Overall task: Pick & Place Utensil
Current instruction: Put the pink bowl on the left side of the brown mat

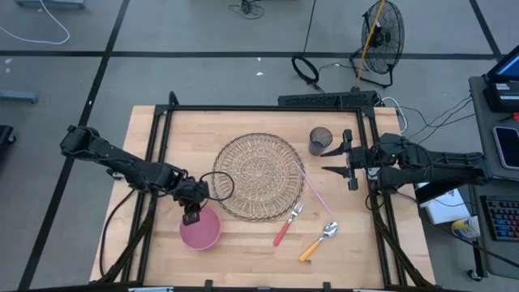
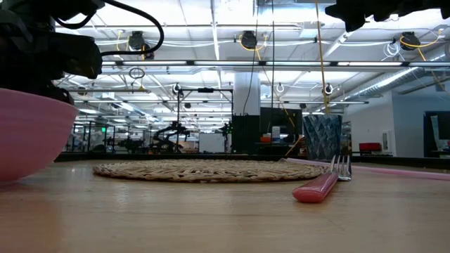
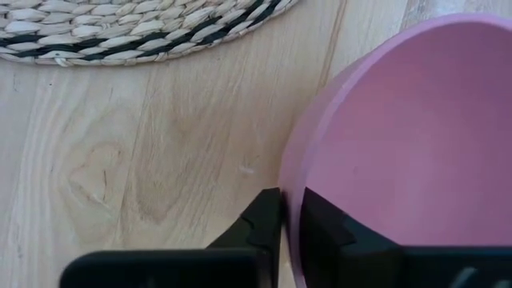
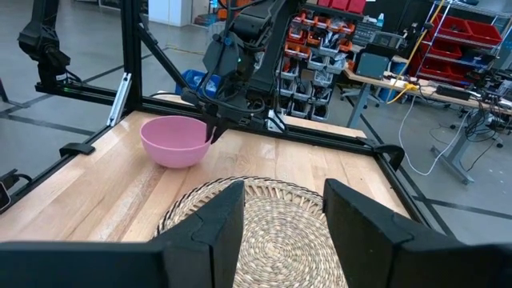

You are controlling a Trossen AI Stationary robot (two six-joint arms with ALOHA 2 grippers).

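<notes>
The left tool (image 3: 290,214) is pinched down on the rim of the pink bowl (image 1: 200,229), one finger inside and one outside, just off the edge of the woven mat (image 1: 259,175). Out past the mat, the right tool (image 1: 347,160) hangs with its fingers spread, holding nothing, beside the dark cup (image 1: 320,140). The red-handled fork (image 1: 286,225) and orange-handled spoon (image 1: 318,241) lie on the tabletop (image 1: 243,259) just off the mat's edge, near each other.
</notes>
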